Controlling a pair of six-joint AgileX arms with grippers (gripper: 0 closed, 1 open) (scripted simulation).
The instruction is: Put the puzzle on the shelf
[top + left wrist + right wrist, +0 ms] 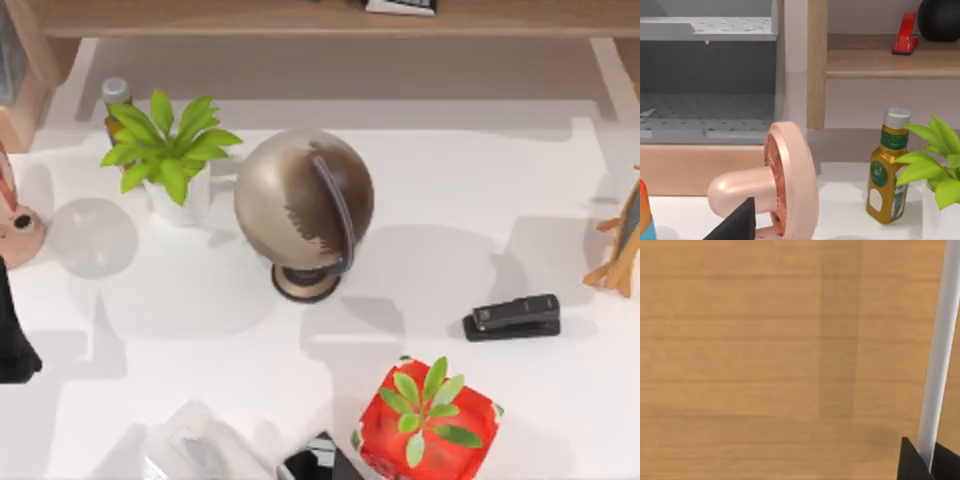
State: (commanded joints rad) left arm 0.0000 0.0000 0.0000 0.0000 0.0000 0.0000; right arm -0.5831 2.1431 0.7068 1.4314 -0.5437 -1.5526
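**Inspector:** Containers and contents?

**Assistant:** A white pot point(180, 195) holds a leafy green plant point(168, 148). A red cube-shaped pot point(428, 425) holds a smaller plant. A gold bottle point(887, 172) with a grey cap stands upright just beside the white pot. The shelf point(250, 18) runs along the far edge of the table point(450, 200) and carries a dark item point(400, 6) that is cut off by the frame. In the left wrist view, a wooden ledge point(875, 62) bears a red object point(904, 34) and a dark ball point(940, 17).

**Inspector:** Where is the puzzle relative to the jaws?

**Assistant:** I cannot tell where it lies. Directly ahead of the left jaws is a pink desk fan point(775, 187), standing upright and very near. The bottle stands farther off beyond it. Close in front of the right jaws is a light-brown wood surface point(740, 365) with a white strip point(940, 340) across it.

**Inspector:** State of the jaws?

**Assistant:** I cannot tell whether the left jaws are wide or narrow. The same holds for the right jaws.

**Inspector:** Arm pose?

**Assistant:** The left arm point(14, 340) sits low at the table's left edge and points toward the fan. The right arm's camera faces the wood at close range.

**Inspector:** Other items?

**Assistant:** A globe point(303, 200) stands mid-table. A black stapler point(512, 317) lies to its right, well apart from the left jaws.
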